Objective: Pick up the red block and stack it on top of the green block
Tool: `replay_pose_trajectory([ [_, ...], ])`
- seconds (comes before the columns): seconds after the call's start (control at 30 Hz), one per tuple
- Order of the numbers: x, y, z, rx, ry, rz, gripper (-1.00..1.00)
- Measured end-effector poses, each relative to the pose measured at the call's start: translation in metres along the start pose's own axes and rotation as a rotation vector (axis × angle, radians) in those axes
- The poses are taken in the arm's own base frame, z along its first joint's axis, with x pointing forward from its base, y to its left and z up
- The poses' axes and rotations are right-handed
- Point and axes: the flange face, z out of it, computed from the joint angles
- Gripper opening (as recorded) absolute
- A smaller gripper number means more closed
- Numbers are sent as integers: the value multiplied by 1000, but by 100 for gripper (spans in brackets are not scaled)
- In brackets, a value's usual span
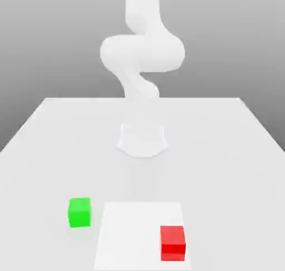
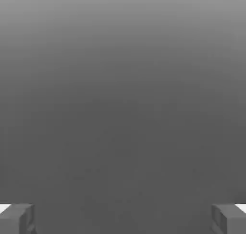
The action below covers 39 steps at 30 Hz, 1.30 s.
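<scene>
The red block sits on the white table near its front edge, toward the exterior view's right. The green block stands apart from it, a little farther back and toward the exterior view's left. The white arm rises from its base at the middle of the table, well behind both blocks. In the hand view my gripper is open, its two grey fingertips standing far apart with nothing between them and only plain grey background beyond.
A paler square patch is marked on the table; the red block rests on its front right corner and the green block lies just outside its left side. The arm's round base stands at the table's middle.
</scene>
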Motion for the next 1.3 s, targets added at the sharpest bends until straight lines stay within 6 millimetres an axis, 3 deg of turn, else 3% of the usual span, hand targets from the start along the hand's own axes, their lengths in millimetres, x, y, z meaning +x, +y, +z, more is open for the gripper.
replay_pose_trajectory([
  [0.2,-28,6,125,-141,-119,-6,0],
  [0.4,-75,33,235,-271,-242,-11,0],
  [0.57,-127,69,312,-373,-350,-15,0],
  [0.73,-189,114,373,-469,-464,-18,0],
  [0.8,-212,133,393,-499,-501,-15,0],
  [0.93,-238,158,430,-509,-514,-13,0],
  [0.97,-244,164,438,-510,-514,-14,-100],
  [1.17,-247,167,442,-510,-514,-14,-100],
  [1.3,-231,151,419,-510,-514,-13,-100],
])
